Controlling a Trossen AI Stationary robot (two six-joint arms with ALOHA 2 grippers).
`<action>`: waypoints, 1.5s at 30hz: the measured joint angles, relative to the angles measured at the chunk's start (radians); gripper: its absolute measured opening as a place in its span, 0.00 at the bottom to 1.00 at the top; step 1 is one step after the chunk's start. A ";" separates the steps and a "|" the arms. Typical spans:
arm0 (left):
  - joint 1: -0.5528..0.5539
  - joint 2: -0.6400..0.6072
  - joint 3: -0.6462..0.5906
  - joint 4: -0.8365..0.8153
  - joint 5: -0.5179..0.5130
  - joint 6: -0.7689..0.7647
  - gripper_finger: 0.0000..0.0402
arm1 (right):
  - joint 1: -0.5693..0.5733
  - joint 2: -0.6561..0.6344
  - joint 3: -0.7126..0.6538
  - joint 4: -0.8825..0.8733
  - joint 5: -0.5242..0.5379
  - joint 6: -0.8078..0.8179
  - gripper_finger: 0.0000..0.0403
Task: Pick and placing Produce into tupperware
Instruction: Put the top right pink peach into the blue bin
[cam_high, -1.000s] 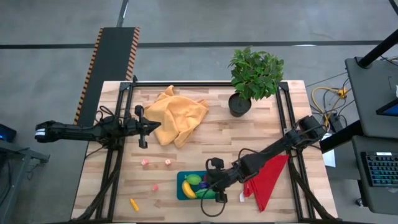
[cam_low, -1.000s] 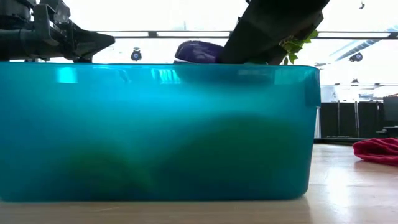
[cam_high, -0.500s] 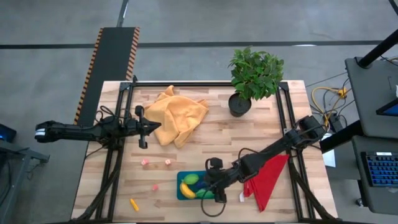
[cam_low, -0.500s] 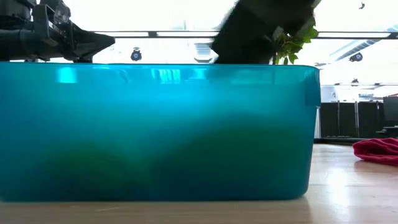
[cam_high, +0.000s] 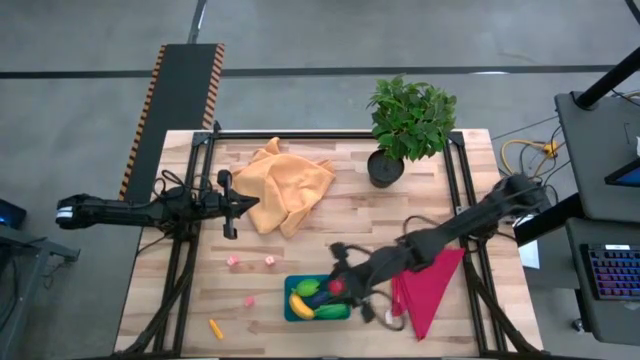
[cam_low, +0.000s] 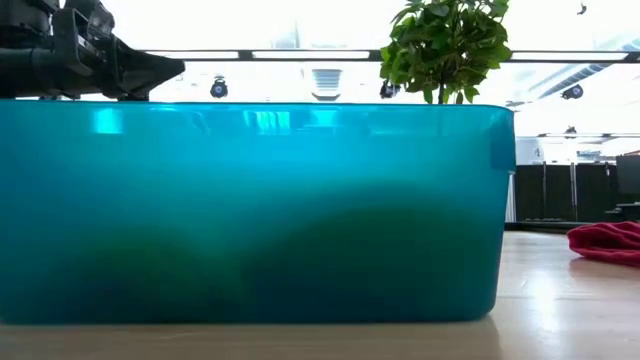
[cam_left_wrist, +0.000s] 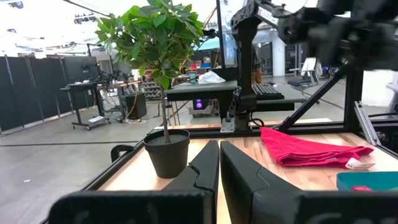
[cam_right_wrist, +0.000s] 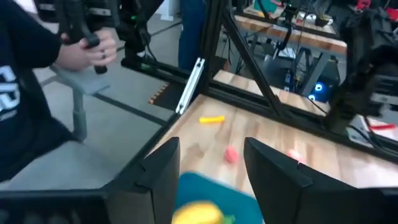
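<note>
Packed already into the tupperware (cam_high: 292, 283), at the middle of the table's near edge: banana (cam_high: 300, 305), tomato (cam_high: 336, 287), two green pieces (cam_high: 308, 288) and something dark, probably the eggplant (cam_high: 320, 298). Grouped there, judging by the task, because collecting is the whole job.

Left out on the bare wood, left of the tub: small yellow stick near the front edge, and pink bits (cam_high: 233, 261) a little farther back. Likely to stay there.

Hovering over the tub's right part, reached in from the right: right gripper (cam_right_wrist: 211, 168). Fingers (cam_right_wrist: 158, 171) parted about halfway, with nothing between them and nothing touched. Ahead of them in the wrist view, the yellow stick and pink bits.

Parked well apart at the far left, just beside the orange cloth (cam_high: 290, 185): left gripper (cam_high: 232, 203), closed on nothing, evidently waiting.

Lying right of the tub, under the right arm: red cloth (cam_high: 432, 290).
</note>
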 joint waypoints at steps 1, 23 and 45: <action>0.000 0.000 0.000 -0.001 0.000 0.000 0.00 | 0.000 -0.039 -0.034 -0.006 0.000 0.000 0.42; 0.000 0.064 0.000 0.002 -0.006 0.111 0.00 | -0.094 -0.960 -0.916 0.285 -0.005 0.004 0.24; 0.001 0.079 0.002 0.023 -0.008 0.228 0.00 | -0.509 -0.981 -0.900 0.205 -0.195 0.009 0.02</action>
